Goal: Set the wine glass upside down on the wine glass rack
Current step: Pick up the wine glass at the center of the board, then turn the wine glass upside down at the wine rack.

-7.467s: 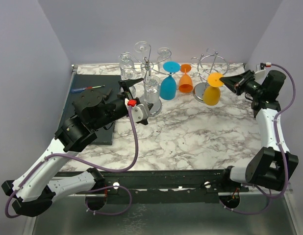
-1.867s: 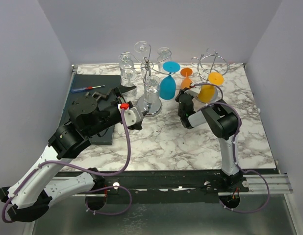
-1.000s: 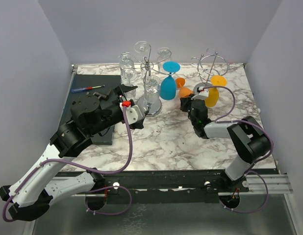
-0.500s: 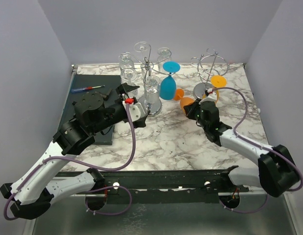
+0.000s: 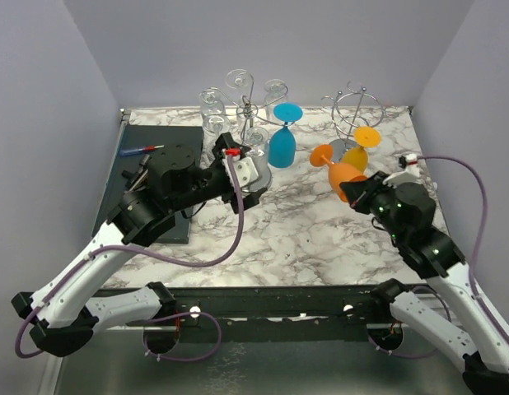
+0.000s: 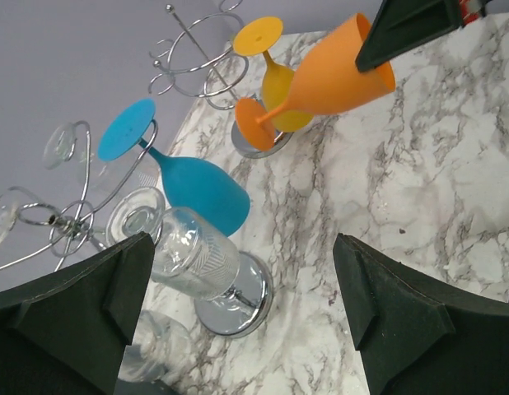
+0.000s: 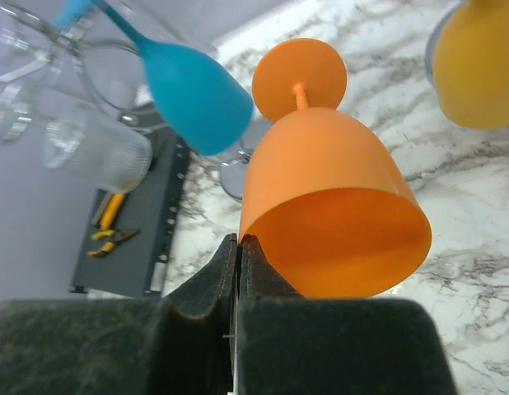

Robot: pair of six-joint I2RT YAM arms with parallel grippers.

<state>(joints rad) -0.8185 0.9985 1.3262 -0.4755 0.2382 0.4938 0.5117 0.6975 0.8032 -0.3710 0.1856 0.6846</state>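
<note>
**Overhead view.** The right gripper (image 5: 357, 188) is pinching the rim of the orange wine glass (image 5: 340, 172), with its fingers pressing together on the thin bowl wall. The glass is hanging tilted in the air above the table (image 5: 304, 226). Its mouth is facing the gripper and its foot is pointing up and away toward the wire rack (image 5: 353, 105). A yellow glass (image 5: 358, 155) is hanging foot-up on that rack. The orange foot is sitting just beside it; whether the two are touching cannot be determined here. The left gripper (image 5: 240, 156) is standing with its fingers spread wide, holding nothing, close to the second rack (image 5: 246, 103). Bare marble is lying open in front of both racks. A dark mat (image 5: 147, 214) is covering the left edge.

**Left wrist view.** The left gripper (image 6: 242, 271) is showing both fingers far apart with nothing between them. The orange wine glass (image 6: 333, 78) is hanging at upper right, well apart from these fingers. Its foot is overlapping the yellow glass (image 6: 279, 82) in this view. A blue glass (image 6: 197, 185) and a clear glass (image 6: 193, 255) are hanging between them and the gripper.

**Right wrist view.** The right gripper (image 7: 238, 263) is closing on the near rim of the orange wine glass (image 7: 320, 189), with the bowl opening toward the camera. The blue glass (image 7: 193, 90) is hanging to the upper left and the yellow glass (image 7: 477, 66) to the upper right. Open marble is lying beneath.
</note>
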